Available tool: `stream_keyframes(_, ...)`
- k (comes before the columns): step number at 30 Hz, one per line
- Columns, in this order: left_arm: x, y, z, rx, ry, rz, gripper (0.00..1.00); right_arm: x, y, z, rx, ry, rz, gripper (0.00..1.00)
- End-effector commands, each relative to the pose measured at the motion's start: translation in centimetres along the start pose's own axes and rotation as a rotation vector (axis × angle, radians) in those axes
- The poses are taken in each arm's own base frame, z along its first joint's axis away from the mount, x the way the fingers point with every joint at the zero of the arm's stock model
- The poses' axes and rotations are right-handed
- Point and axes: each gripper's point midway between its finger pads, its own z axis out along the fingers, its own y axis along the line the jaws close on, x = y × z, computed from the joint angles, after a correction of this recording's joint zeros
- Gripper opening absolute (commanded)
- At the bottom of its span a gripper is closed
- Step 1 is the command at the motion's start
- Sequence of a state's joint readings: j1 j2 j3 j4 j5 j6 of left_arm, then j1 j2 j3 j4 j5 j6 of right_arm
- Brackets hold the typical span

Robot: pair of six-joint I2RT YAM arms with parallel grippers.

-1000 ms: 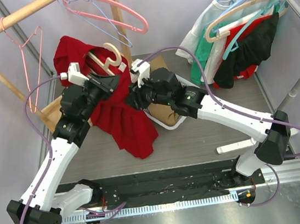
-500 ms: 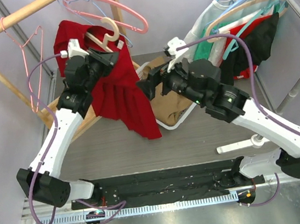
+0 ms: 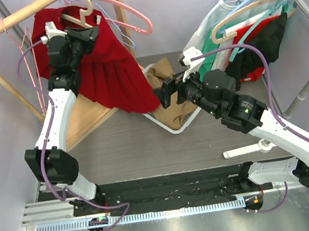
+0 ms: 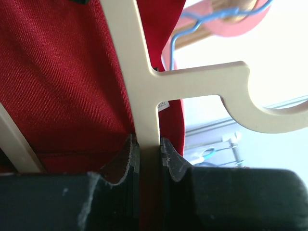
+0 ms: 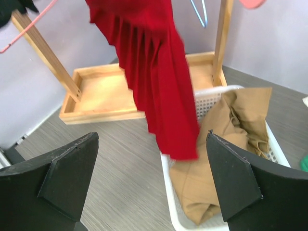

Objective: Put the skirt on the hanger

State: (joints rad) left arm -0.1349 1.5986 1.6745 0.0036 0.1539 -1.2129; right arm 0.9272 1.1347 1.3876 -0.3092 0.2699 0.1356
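The red pleated skirt hangs from a cream hanger held high at the back left, its hook close to the wooden rail; I cannot tell whether the hook touches the rail. My left gripper is shut on the hanger's shoulder bar, beside the hook's stem, with red skirt cloth just behind it. My right gripper stands wide open and holds nothing. It is to the right of the skirt's lower hem, apart from it.
A white basket holding a tan garment sits under the skirt's hem. The rack's wooden base tray lies at the left. Pink and blue wire hangers hang on the rail. A second rack with clothes stands at the right.
My left arm has lifted the hanger and skirt up and leftward to the rail. My right gripper has opened, let go near the hanger and drawn back to the right.
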Motion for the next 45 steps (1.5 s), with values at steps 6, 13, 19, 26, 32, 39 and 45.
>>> stream_keyframes(6,-5.1,-10.9,0.2,0.343,-0.095,0.017,0.00,0.2,-1.3,0.3,0.054,-0.007,-0.040,0.98)
stream_keyframes(13,-6.1,-10.4,1.8,0.357,-0.111,-0.061,0.00,1.1,-1.8,0.5,0.063,0.013,-0.048,0.98)
stream_keyframes(19,-6.9,-8.8,2.9,0.370,-0.131,-0.163,0.00,1.2,-2.1,0.5,0.065,0.015,-0.057,0.98)
stream_keyframes(26,-7.7,-7.7,2.8,0.364,-0.167,-0.203,0.00,1.8,-2.5,0.3,0.075,0.024,-0.050,0.98)
stream_keyframes(32,-7.8,-6.9,1.5,0.350,-0.200,-0.231,0.00,1.9,-2.7,0.4,0.080,0.027,-0.050,0.98)
stream_keyframes(39,-7.3,-6.0,-0.8,0.311,-0.220,-0.194,0.22,2.0,-3.0,0.5,0.095,0.028,-0.030,0.99)
stream_keyframes(45,-6.5,-7.2,-2.7,0.303,-0.185,-0.137,0.64,1.8,-3.4,0.7,0.116,0.023,-0.004,1.00)
